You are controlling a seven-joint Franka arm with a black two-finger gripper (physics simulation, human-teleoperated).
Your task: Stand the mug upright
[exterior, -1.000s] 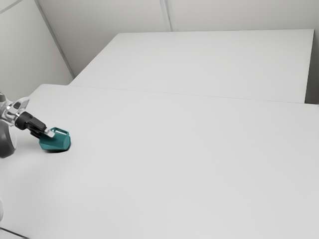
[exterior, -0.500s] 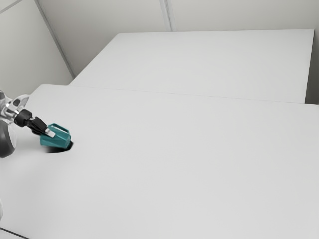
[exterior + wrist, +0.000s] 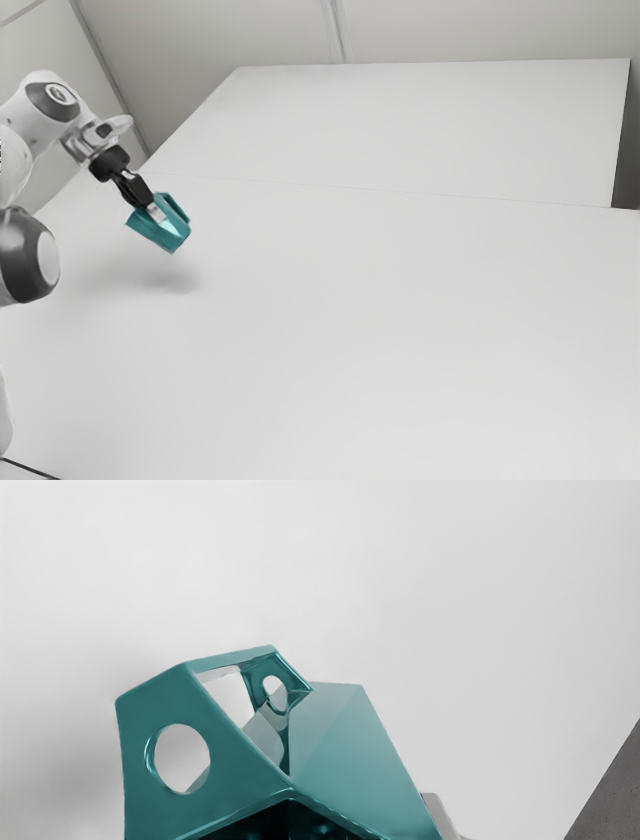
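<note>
A white and grey robot arm (image 3: pixel 40 112) reaches in from the exterior view's left over a plain white table (image 3: pixel 400 330); its black pincer (image 3: pixel 155 212) is closed on a teal, flat-sided mug (image 3: pixel 165 234), with a pale finger (image 3: pixel 439 814) against the outer wall; the mug is in the air, clear of the table, above a soft shadow (image 3: pixel 178 284); it hangs tilted, its open mouth toward the pincer and its base slanting down toward the exterior view's right; the handle (image 3: pixel 150 710), pierced by a round hole, is on the raised side.

The step in hand looks like righting the mug in mid-air; the next move likely calls for turning the hand until the base faces squarely down, then lowering gently; the pincer should let go only once the base sits flat, since a slanted landing could tip the mug over.
</note>
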